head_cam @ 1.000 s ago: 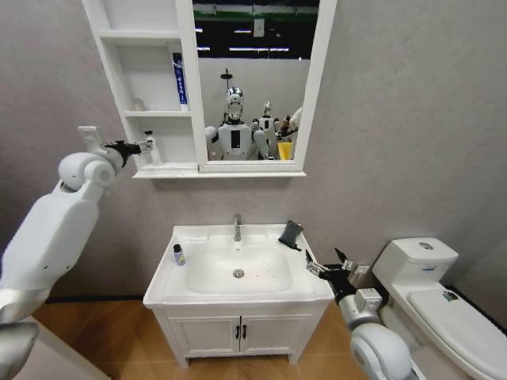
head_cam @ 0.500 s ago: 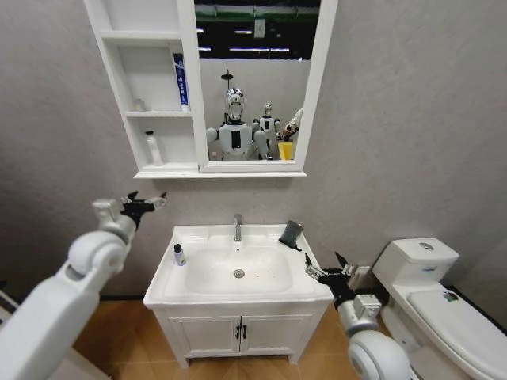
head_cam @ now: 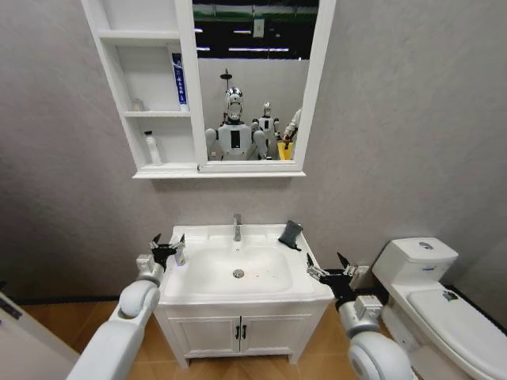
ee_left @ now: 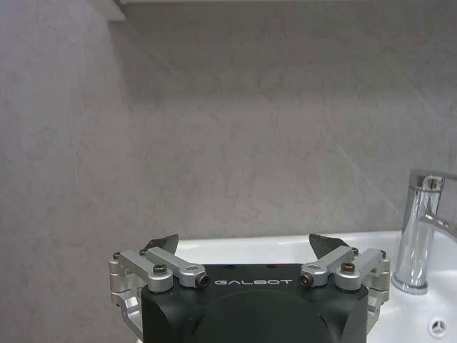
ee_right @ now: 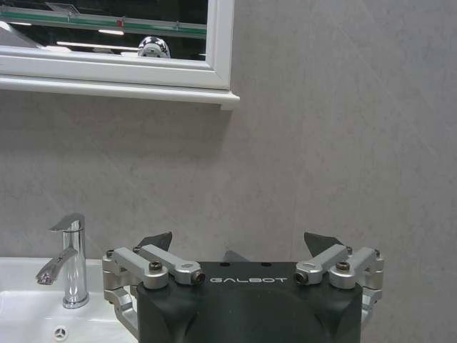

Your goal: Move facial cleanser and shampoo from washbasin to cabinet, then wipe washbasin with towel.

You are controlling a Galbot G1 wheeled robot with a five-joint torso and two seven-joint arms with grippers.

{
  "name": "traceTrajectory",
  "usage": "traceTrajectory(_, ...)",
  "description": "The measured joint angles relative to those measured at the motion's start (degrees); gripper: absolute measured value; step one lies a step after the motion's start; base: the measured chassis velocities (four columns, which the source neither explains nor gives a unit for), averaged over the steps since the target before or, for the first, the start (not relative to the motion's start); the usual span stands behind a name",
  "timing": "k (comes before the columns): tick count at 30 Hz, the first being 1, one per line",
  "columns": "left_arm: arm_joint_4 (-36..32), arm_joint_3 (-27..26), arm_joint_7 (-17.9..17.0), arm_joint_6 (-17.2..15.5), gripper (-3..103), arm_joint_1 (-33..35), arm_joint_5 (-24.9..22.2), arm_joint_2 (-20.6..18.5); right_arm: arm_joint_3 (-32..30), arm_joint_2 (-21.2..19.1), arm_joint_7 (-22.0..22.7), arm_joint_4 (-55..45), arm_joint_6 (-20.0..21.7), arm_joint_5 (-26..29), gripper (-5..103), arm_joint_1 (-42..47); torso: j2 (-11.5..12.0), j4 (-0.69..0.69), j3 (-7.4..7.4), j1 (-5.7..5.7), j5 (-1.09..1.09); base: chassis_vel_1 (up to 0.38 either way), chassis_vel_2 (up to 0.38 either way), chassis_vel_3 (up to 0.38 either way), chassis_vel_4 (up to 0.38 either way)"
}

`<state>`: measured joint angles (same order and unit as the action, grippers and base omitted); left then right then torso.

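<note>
At lower left of frame, my left gripper (head_cam: 168, 244) has dropped from the cabinet (head_cam: 150, 95) to the washbasin (head_cam: 238, 273), jaws apart beside the remaining small bottle (head_cam: 179, 254).

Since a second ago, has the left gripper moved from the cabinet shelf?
Yes. The left gripper has dropped from the cabinet shelf column to the washbasin left rim, open around the small bottle there.
</note>
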<state>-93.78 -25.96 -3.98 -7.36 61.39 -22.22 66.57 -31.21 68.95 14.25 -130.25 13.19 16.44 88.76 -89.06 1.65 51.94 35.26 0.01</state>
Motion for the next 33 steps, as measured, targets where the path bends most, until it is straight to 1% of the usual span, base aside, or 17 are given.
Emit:
traceTrajectory(1, 1.83, 0.16, 0.60, 1.12, 100, -0.46, 0.93, 0.98, 0.12, 0.20, 0.01, 0.00, 0.02, -0.08, 100, -0.01, 0.00, -0.01, 0.00, 0.00, 0.00, 0.000, 0.000, 0.000, 0.000)
traceTrajectory(2, 1.83, 0.16, 0.60, 1.12, 100, -0.46, 0.93, 0.98, 0.12, 0.20, 0.01, 0.00, 0.02, -0.08, 100, -0.01, 0.00, -0.01, 0.00, 0.00, 0.00, 0.000, 0.000, 0.000, 0.000)
traceTrajectory(3, 3.46, 0.31, 0.80, 2.01, 100, -1.11, 1.59, 1.80, 0.14, 0.23, 0.01, 0.02, 0.02, -0.10, 100, -0.02, 0.00, 0.00, 0.00, 0.00, 0.01, 0.000, 0.000, 0.000, 0.000)
traceTrajectory(5, 4.67, 0.40, 0.82, 2.56, 100, -1.62, 2.00, 2.40, 0.14, 0.23, 0.01, 0.05, 0.03, -0.10, 100, -0.02, 0.00, 0.01, 0.00, 0.00, 0.00, 0.000, 0.000, 0.000, 0.000)
traceTrajectory(7, 8.38, 0.45, 1.04, 4.95, 100, -3.10, 3.29, 4.04, -0.16, 0.06, 0.01, 0.21, 0.04, 0.05, 100, -0.06, 0.00, 0.00, 0.00, 0.00, 0.00, 0.000, 0.000, 0.000, 0.000)
traceTrajectory(8, 8.38, 0.45, 1.04, 4.95, 100, -3.10, 3.29, 4.04, -0.16, 0.06, 0.01, 0.21, 0.04, 0.05, 100, -0.06, 0.00, 0.00, 0.00, 0.00, 0.00, 0.000, 0.000, 0.000, 0.000)
traceTrajectory(10, 10.67, 0.35, 1.89, 6.55, 100, -3.74, 3.56, 4.92, -0.47, 0.07, 0.01, 0.34, -0.12, 0.11, 100, 0.15, 0.00, 0.00, 0.00, 0.00, -0.01, 0.000, 0.000, 0.000, 0.000)
traceTrajectory(11, 10.67, 0.35, 1.89, 6.55, 100, -3.74, 3.56, 4.92, -0.47, 0.07, 0.01, 0.34, -0.12, 0.11, 100, 0.15, 0.00, 0.00, 0.00, 0.00, -0.01, 0.000, 0.000, 0.000, 0.000)
traceTrajectory(15, 14.50, -0.06, 2.63, 10.65, 100, -4.41, 3.53, 5.73, -0.76, 0.36, 0.14, 0.11, -0.39, 0.10, 100, 1.20, 0.00, 0.01, 0.00, 0.00, -0.01, 0.000, 0.000, 0.000, 0.000)
traceTrajectory(16, 14.50, -0.06, 2.63, 10.65, 100, -4.41, 3.53, 5.73, -0.76, 0.36, 0.14, 0.11, -0.39, 0.10, 100, 1.20, 0.00, 0.01, 0.00, 0.00, -0.01, 0.000, 0.000, 0.000, 0.000)
traceTrajectory(19, 16.80, -0.47, 3.30, 12.63, 100, -4.54, 3.32, 5.27, -0.52, 0.53, 0.28, -0.15, -0.43, -0.05, 100, 1.36, 0.00, 0.00, 0.00, 0.00, -0.01, 0.000, 0.000, 0.000, 0.000)
traceTrajectory(27, 18.58, -0.83, 4.32, 13.41, 100, -4.67, 2.64, 4.30, -0.08, 0.40, 0.48, -0.49, -0.06, -0.14, 100, 1.13, 0.00, -0.01, 0.00, 0.00, -0.01, 0.000, 0.000, 0.000, 0.000)
traceTrajectory(32, 19.37, -0.55, 4.83, 13.75, 100, -5.31, 2.67, 4.44, -0.12, 0.62, 0.52, -0.21, -0.06, -0.34, 100, 1.16, 0.00, 0.00, 0.00, 0.00, -0.01, 0.000, 0.000, 0.000, 0.000)
traceTrajectory(33, 19.65, -0.50, 4.94, 13.75, 102, -5.41, 2.80, 4.63, -0.04, 0.77, 0.52, -0.11, -0.06, -0.47, 100, 1.12, 0.00, 0.00, 0.00, 0.00, -0.01, 0.000, 0.000, 0.000, 0.000)
